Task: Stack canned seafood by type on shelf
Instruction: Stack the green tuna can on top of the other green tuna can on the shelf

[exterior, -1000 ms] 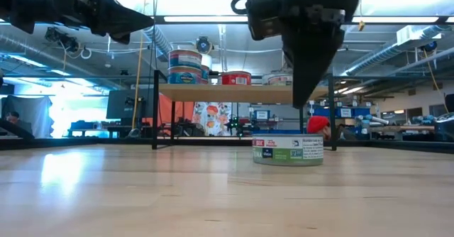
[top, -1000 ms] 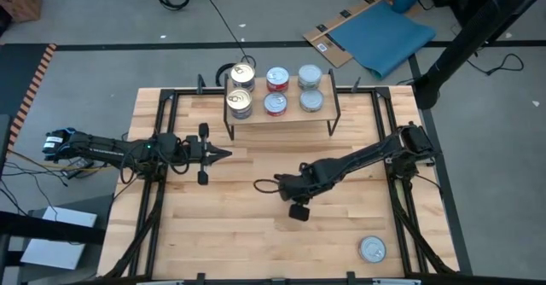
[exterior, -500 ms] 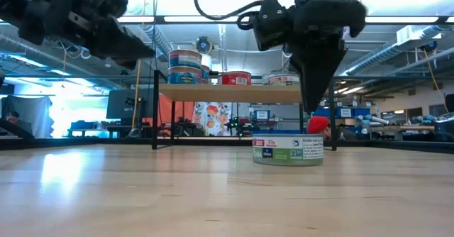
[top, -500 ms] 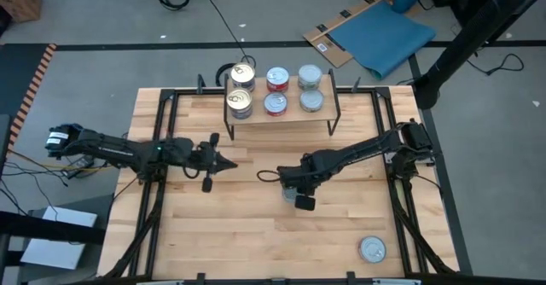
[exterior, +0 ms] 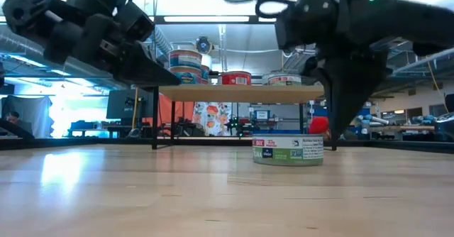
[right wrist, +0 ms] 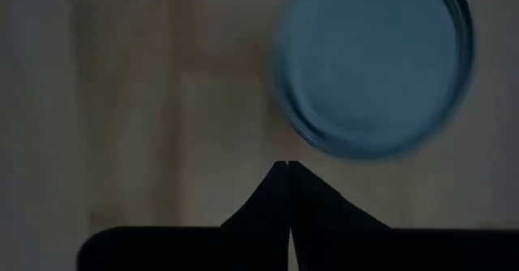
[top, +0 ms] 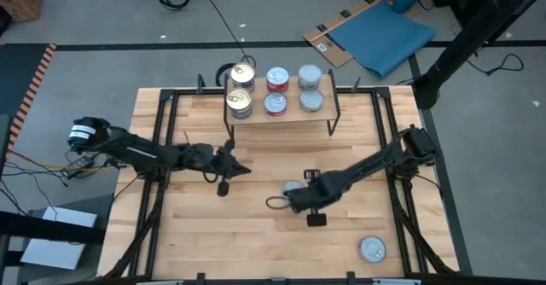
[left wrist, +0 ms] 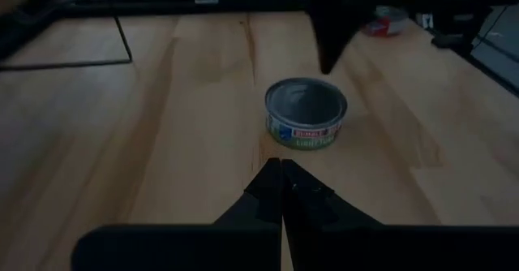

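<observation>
The tin (top: 293, 188) is sitting mid-desk, off the shelf (top: 281, 116), and we are hovering both grippers, left (top: 246, 171) and right (top: 290, 201), with jaws closed and empty, so next we probably need to open before grasping.

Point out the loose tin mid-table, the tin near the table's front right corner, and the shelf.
Loose tin (left wrist: 306, 105): left wrist view, on its silver lid.
Corner tin (top: 372, 250): high view, middle of its lid.
Shelf (top: 288, 114): high view, bare front edge of the board.
</observation>
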### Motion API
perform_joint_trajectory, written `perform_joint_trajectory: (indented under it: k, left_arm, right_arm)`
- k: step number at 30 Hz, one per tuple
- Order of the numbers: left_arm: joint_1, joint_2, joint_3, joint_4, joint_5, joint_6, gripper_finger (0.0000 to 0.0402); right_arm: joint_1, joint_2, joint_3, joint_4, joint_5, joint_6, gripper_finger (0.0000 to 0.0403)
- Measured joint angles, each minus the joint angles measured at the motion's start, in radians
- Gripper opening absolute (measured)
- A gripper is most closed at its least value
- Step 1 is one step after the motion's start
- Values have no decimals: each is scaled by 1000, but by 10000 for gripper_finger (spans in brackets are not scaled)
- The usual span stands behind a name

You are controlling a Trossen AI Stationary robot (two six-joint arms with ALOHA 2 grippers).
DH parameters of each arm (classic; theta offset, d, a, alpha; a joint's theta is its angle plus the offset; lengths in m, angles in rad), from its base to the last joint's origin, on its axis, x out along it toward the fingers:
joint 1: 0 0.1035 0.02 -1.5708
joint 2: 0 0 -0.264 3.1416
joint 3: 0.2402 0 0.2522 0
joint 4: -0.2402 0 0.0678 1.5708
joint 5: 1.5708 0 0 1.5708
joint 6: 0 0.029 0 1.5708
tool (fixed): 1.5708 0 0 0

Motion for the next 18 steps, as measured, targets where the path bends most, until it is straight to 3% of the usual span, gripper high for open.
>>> perform_joint_trajectory:
  k: [4,8,13,18]
  left_arm:
    - [0,103,5,158,22,-18,6]
    - [0,203,6,300,88,-38,6]
    - [0,298,7,390,105,-48,6]
    - [0,363,34,422,103,-62,6]
  right_arm:
    - [46,0,-40,176,34,61,7]
    - [82,0,-88,366,51,88,32]
    - [107,0,-96,404,199,124,77]
    - [106,0,-97,407,226,118,114]
